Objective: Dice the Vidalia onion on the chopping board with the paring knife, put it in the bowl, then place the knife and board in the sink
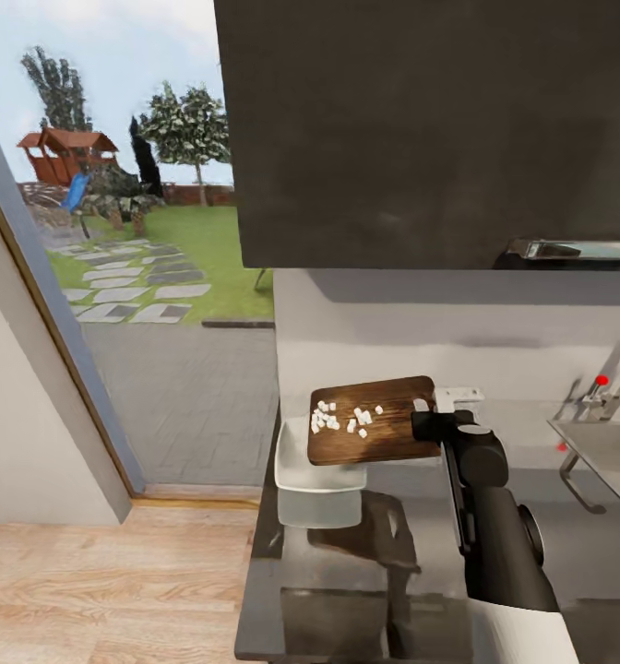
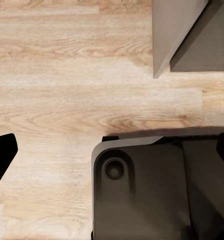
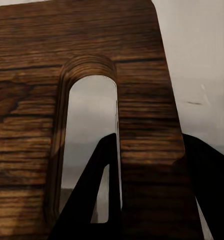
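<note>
Chopping board [image 1: 375, 421] clamped in R pincer [image 1: 427, 426]

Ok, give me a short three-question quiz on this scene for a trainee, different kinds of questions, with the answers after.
1. True or false: the right gripper is holding the chopping board by its handle end.
2. Multiple choice: the diced onion is now A) in the bowl, B) on the board, C) in the sink.
3. What sits under the board's far end?

Key:
1. True. In the right wrist view a finger passes through the handle slot, gripping the board.
2. B. The white pieces lie on the board.
3. The white bowl, on the countertop.
</note>
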Motion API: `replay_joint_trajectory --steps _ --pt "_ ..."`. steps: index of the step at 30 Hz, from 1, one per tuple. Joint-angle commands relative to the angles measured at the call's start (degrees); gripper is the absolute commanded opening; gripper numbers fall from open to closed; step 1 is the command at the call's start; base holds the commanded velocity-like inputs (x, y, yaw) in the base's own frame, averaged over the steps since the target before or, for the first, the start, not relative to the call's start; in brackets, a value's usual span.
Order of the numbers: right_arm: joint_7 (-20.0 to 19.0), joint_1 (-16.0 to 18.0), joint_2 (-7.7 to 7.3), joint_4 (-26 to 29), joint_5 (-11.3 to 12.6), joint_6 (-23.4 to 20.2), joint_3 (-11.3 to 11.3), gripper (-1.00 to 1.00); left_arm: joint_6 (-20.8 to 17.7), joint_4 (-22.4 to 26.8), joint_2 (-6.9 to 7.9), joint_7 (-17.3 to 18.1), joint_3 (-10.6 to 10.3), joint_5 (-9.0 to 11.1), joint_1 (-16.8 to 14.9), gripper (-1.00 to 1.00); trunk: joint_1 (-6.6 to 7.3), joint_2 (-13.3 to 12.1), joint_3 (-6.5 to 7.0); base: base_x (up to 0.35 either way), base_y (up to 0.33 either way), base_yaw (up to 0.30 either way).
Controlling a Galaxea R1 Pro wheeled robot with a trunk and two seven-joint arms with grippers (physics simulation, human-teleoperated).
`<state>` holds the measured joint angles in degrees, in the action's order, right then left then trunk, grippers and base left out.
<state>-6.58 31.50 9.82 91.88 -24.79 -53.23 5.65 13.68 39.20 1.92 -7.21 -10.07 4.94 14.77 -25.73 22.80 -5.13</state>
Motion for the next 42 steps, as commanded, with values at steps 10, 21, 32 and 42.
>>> replay_joint_trajectory --steps 10,21,32,42 --pt "-0.5 0.1 0.17 0.1 -0.6 -0.2 -0.1 -1.0 0.1 0.1 0.1 -0.5 -0.5 0.5 0.0 1.0 -0.05 0.1 -0.11 0.044 -0.043 0.0" --pt "2.8 0.1 0.17 -0.4 -0.7 -0.3 -4.8 -1.0 0.1 -0.1 0.02 -0.5 -0.5 0.5 0.0 1.0 -0.05 0.1 -0.11 0.0 0.0 0.0" --pt "3.2 0.1 0.04 -0.4 -0.7 -1.9 -5.1 -1.0 0.1 -0.1 0.01 -0.5 -0.5 0.5 0.0 1.0 -0.05 0.1 -0.11 0.0 0.0 0.0" --pt "3.2 0.1 0.02 -0.4 -0.8 -2.0 -5.2 -1.0 0.1 -0.1 0.01 -0.5 -0.5 0.5 0.0 1.0 -0.05 0.1 -0.11 0.0 -0.049 0.0"
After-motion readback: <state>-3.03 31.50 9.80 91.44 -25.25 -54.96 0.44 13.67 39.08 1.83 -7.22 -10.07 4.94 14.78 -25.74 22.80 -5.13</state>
